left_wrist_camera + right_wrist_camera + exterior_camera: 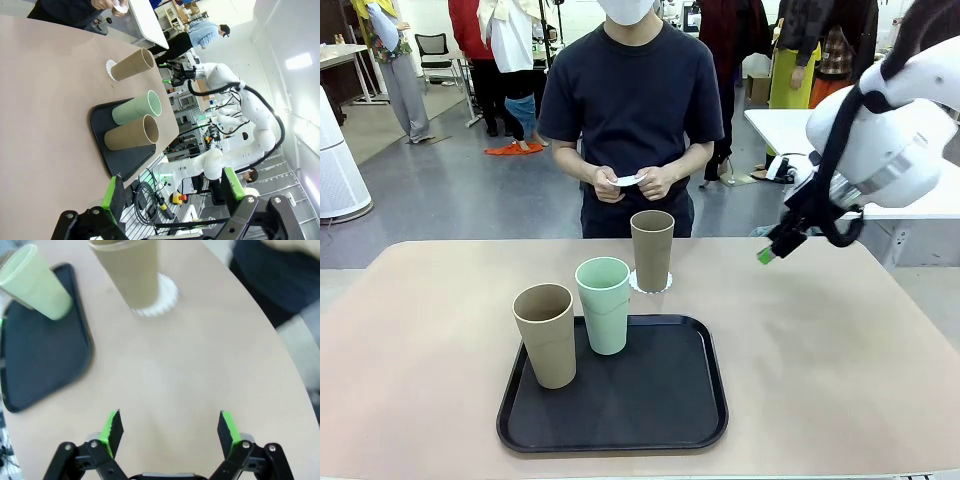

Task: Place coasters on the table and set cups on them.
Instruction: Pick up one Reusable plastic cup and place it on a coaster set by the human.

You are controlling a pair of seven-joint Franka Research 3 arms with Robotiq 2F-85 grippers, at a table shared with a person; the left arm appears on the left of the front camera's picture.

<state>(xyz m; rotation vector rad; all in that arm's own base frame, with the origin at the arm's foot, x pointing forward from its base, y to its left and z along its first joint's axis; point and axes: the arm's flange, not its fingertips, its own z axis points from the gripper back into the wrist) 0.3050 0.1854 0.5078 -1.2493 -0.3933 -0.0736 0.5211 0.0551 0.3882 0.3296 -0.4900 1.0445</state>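
One tan cup (652, 249) stands on a white scalloped coaster (651, 284) on the beige table (820, 340), just beyond the tray. The mint cup (604, 305) and the other tan cup (546, 335) stand on the black tray (650, 410). The person holds white coasters (629, 180) in both hands at waist height. My right gripper (767, 252) hovers above the table's far right, open and empty; its wrist view has the gripper (170, 430) over bare table, short of the cup on the coaster (132, 272). My left gripper (172, 195) is open and empty, far from the cups (132, 65).
The tray (40, 355) lies at the near middle of the table, with the mint cup (35, 282) on it. A white table (790, 125) stands behind at the right. Other people stand in the background. Bare tabletop stretches to both sides of the tray.
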